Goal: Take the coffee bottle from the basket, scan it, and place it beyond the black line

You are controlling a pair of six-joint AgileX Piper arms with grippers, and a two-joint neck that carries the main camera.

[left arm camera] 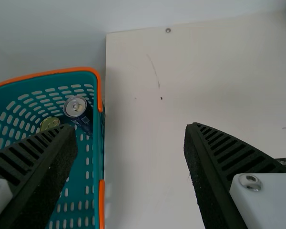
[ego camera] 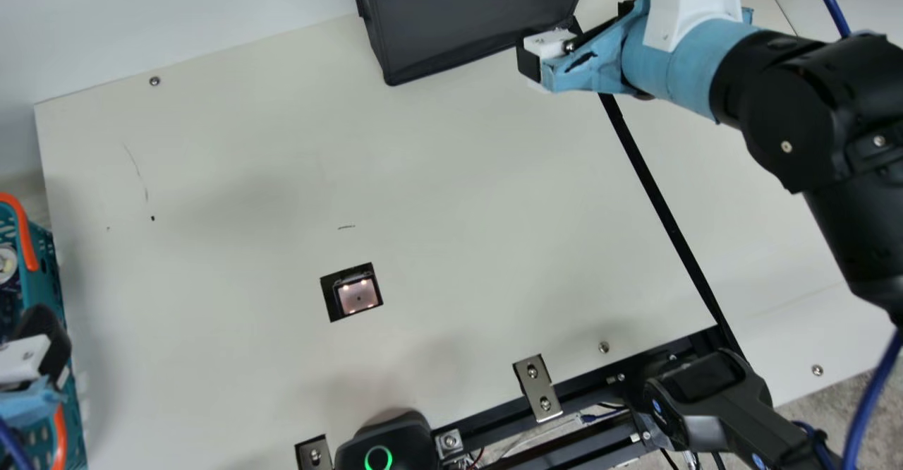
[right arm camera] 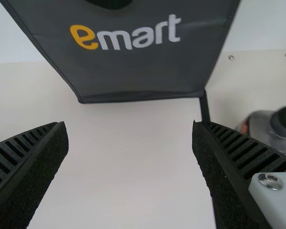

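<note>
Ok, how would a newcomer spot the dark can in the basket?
Beside the cream table is a teal basket with orange edging. Inside, near the table-side wall, look for a dark blue can with a silver top. Its neighbour is green.

Smooth tabletop (ego camera: 458, 173), perforated plastic basket (left arm camera: 98, 86), matt cloth bag (ego camera: 480, 22)

Main view: set high, widest, looking steeply down on the worktop (ego camera: 458, 173), whose edges run aslant. Left wrist view: nearer, down over the basket (left arm camera: 99, 95); main view shares its side. Right wrist view: close, facing the bag (right arm camera: 133, 71); main view shares bag and black line (ego camera: 656, 195).
</note>
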